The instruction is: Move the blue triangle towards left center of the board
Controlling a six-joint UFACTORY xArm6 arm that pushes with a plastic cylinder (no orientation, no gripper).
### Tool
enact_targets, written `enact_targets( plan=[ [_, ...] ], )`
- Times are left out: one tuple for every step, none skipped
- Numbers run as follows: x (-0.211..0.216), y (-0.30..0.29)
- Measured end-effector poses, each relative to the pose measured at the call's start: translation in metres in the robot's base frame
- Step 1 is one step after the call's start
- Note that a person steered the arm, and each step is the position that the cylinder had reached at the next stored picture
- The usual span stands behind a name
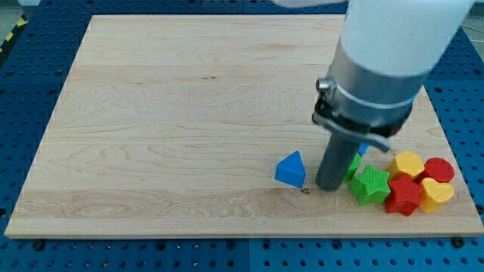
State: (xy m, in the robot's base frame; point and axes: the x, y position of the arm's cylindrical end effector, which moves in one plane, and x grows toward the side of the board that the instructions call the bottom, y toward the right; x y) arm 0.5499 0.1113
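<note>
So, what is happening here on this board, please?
A robot arm with a dark rod is at rest beside blocks on a wooden board. My tip sits just at the lower right of the blue triangle, which lies in the board's lower right part, far from left center. At the view's right a cluster waits: a green star, red blocks and yellow blocks.

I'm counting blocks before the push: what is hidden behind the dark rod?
A sliver of a blue block and part of a green block show at the rod's right edge; the rod covers the rest, so their shapes are unclear.
</note>
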Motion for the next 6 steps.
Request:
enact_targets(
  plan=[
    [-0.005,0.0],
    [0.014,0.01],
    [0.022,0.001],
    [0.011,-0.034],
    [-0.012,-0.073],
    [-0.035,-0.089]
  ],
)
